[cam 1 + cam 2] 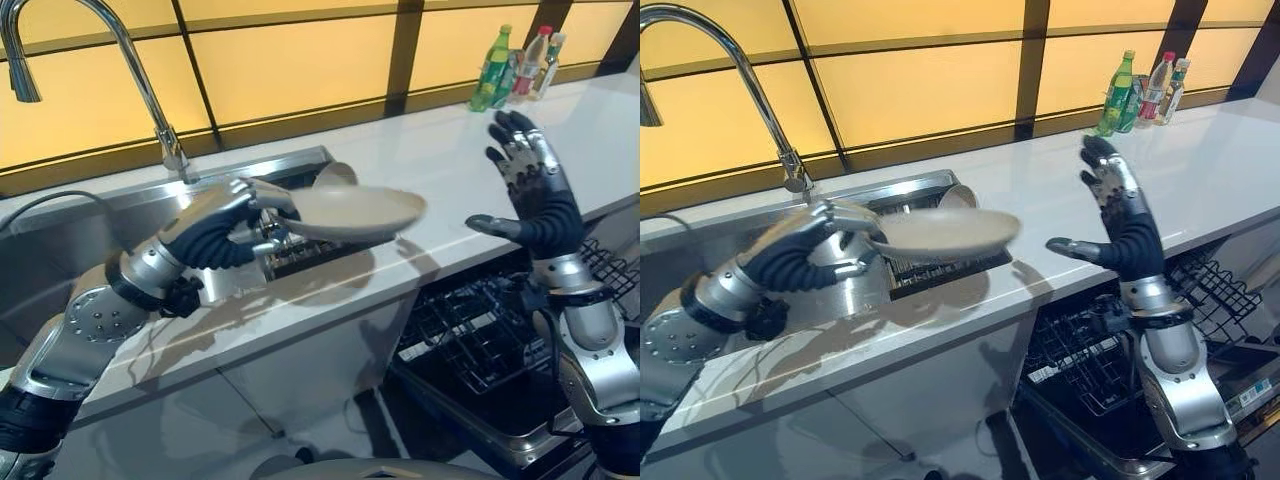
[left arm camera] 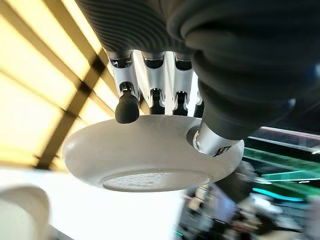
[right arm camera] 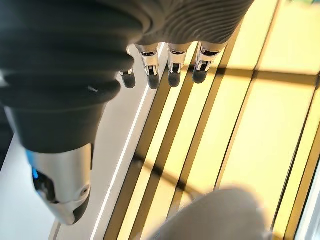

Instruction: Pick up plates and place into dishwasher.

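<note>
Item: one shallow beige plate (image 1: 355, 213), held by the left hand (image 1: 215, 228) above the front edge of the white countertop (image 1: 440, 150), just right of the steel sink (image 1: 60, 250). Grip: fingers and thumb curled round the plate's left rim, pinching it; the rest of the plate juts free to the right, toward the right hand (image 1: 535, 195). Attitude: face up, close to level, its broad axis running left to right along the counter edge. The head views place the plate over the dark rack (image 1: 940, 265) at the sink's right end, with another pale dish (image 1: 335, 175) showing behind it in the sink. The left wrist view adds the underside: the round foot ring and base of the plate (image 2: 150, 160), dark fingertips (image 2: 127, 109) resting on the rim from one side and the thumb (image 2: 212, 140) pressing the opposite side, so the rim sits between them. Right hand: raised above the counter's front edge, well apart from the plate, palm turned toward it, fingers straight and spread, thumb out, holding nothing; its wrist view shows the fingers (image 3: 172, 62) extended against the amber panelled wall (image 3: 250, 125). Below it, the open dishwasher (image 1: 480, 350) with black wire racks. Also listed: gooseneck faucet (image 1: 130, 70) behind the sink; bottles (image 1: 515, 65) at the counter's far right corner.
</note>
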{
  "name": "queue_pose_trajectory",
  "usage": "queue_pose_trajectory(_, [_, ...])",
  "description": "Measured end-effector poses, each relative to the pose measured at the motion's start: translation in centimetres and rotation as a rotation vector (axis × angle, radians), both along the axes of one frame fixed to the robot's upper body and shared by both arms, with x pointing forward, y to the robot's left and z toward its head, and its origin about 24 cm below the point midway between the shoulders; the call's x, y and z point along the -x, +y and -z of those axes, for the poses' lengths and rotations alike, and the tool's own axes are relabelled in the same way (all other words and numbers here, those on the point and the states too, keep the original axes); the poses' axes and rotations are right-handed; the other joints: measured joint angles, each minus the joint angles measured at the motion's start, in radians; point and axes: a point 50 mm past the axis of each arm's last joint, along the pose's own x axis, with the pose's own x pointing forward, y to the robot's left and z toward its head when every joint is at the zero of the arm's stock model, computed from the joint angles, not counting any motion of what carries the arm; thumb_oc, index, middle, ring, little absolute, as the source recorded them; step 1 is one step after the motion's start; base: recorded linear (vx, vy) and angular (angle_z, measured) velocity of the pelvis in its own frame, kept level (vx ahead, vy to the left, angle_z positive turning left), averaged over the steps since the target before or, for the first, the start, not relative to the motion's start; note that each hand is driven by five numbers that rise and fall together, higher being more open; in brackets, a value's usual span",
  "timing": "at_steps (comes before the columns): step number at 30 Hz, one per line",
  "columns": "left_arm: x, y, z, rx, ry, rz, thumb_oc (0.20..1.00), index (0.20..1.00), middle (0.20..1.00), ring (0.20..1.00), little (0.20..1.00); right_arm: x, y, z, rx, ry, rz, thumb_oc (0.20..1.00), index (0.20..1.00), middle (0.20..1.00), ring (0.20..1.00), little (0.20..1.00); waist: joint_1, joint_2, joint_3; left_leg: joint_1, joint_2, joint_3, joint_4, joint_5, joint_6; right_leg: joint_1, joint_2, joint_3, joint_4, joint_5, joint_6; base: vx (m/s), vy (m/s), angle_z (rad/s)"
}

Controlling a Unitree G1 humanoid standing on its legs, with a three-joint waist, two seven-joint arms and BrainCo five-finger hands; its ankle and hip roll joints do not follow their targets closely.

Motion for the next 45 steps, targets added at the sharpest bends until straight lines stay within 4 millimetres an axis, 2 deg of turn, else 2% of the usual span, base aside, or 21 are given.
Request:
queue_pose_trajectory(5, [-0.3,0.0,0.2,0.007,0.112,0.047,0.2,0.2,0.2,0.2,0.2,-0.1,0.8,-0.2,0.049,0.002,-0.058,1.0,1.0,1.0,1.0,1.0,0.003,-0.006,-0.014,-0.003,-0.005,0.0,-0.011,0.0,-0.001,0.005,0.0,-0.005,-0.02,0.008,-0.001,-0.05,-0.024,0.01])
queue_pose_trajectory(8, [-0.4,-0.6,0.5,0.002,0.157,0.09,0.2,0.2,0.2,0.2,0.2,-0.3,2.1,0.3,0.112,0.042,-0.145,1.0,1.0,1.0,1.0,1.0,0.002,-0.008,-0.016,-0.005,-0.006,-0.003,-0.013,0.0,-0.001,0.01,-0.002,-0.01,-0.027,0.008,-0.002,-0.03,-0.001,0.05])
queue_pose_trajectory(11, [-0.5,-1.2,0.1,-0.002,0.143,0.121,0.2,0.2,0.2,0.2,0.2,-0.3,3.4,0.9,0.187,0.081,-0.242,1.0,1.0,1.0,1.0,1.0,0.002,-0.008,-0.016,-0.011,-0.008,-0.009,-0.012,0.0,-0.001,0.012,-0.002,-0.018,-0.032,0.008,-0.002,-0.01,0.015,0.08])
queue_pose_trajectory(18, [-0.5,-1.2,-0.1,-0.01,0.135,0.123,0.2,0.2,0.2,0.2,0.2,-0.3,4.2,0.1,0.366,0.078,-0.354,1.0,1.0,1.0,1.0,1.0,0.016,-0.013,-0.021,-0.015,-0.01,-0.016,-0.009,0.0,-0.001,0.019,-0.004,-0.027,-0.041,0.008,-0.002,0.0,0.006,0.03])
queue_pose_trajectory(28, [-0.5,-1.2,-0.2,-0.002,0.135,0.126,0.2,0.2,0.2,0.2,0.2,-0.7,3.1,-0.9,0.249,0.051,-0.276,1.0,1.0,1.0,1.0,1.0,0.027,-0.029,-0.032,-0.013,-0.011,-0.017,-0.009,0.0,-0.001,0.021,-0.006,-0.029,-0.042,0.009,-0.002,0.0,0.0,0.0])
queue_pose_trajectory(33, [-0.5,-1.2,-0.2,0.037,0.145,0.142,0.2,0.2,0.2,0.2,0.2,-1.1,0.0,-2.9,0.018,-0.085,-0.025,1.0,1.0,1.0,1.0,1.0,0.026,-0.029,-0.032,-0.006,-0.011,-0.015,-0.013,0.0,-0.001,0.023,-0.006,-0.028,-0.045,0.009,-0.002,0.0,0.0,0.0])
queue_pose_trajectory(36, [-0.4,-1.3,-0.1,0.037,0.15,0.152,0.2,0.2,0.2,0.2,0.2,-0.9,-1.7,-3.3,-0.098,-0.141,0.094,1.0,1.0,1.0,1.0,1.0,0.024,-0.028,-0.032,0.004,-0.011,-0.013,-0.019,0.0,-0.001,0.034,-0.007,-0.027,-0.05,0.009,-0.002,0.0,0.0,0.0])
queue_pose_trajectory(41, [-0.7,-1.0,-0.1,0.041,0.157,0.132,0.2,0.2,0.2,0.2,0.2,-0.5,-2.7,-2.6,-0.143,-0.132,0.141,1.0,1.0,1.0,1.0,1.0,0.019,-0.02,-0.037,0.004,-0.01,-0.011,-0.02,0.0,-0.001,0.034,-0.007,-0.026,-0.052,0.009,-0.002,0.0,0.0,0.0])
queue_pose_trajectory(45, [-0.9,-0.6,-0.3,0.051,0.148,0.107,0.2,0.2,0.2,0.2,0.2,-0.4,-3.2,-2.3,-0.193,-0.129,0.164,1.0,1.0,1.0,1.0,1.0,-0.005,-0.016,-0.039,0.005,-0.009,-0.009,-0.021,0.0,-0.001,0.034,-0.007,-0.024,-0.053,0.009,-0.002,-0.01,-0.002,-0.01])
